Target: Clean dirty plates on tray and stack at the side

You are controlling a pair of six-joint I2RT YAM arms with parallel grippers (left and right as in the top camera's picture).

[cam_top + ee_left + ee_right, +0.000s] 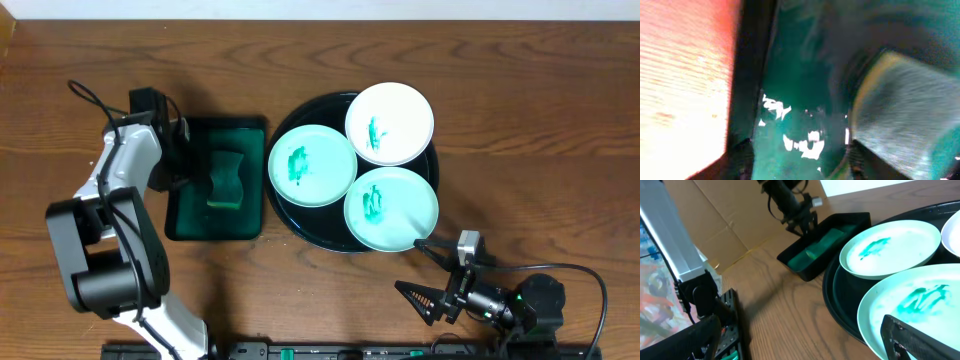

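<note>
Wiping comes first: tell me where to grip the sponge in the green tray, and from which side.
Take the sponge across its long sides, likely from straight above: it lies flat in the green tray, whose walls block side approaches. The open left gripper is nearest.

From overhead I get soft, even light and a sharp picture. The grain of the tabletop (520,60) reads clearly, and the left arm (120,200) drops only a faint shadow at lower left. My left wrist view is badly blurred: the wood along the left edge blows out orange-pink, white glare spots sit low centre on the green tray (790,85), and the sponge (905,110) at right is smeared. The right wrist view is crisp mid-frame, but the dark finger (920,340) at lower right is soft.
</note>
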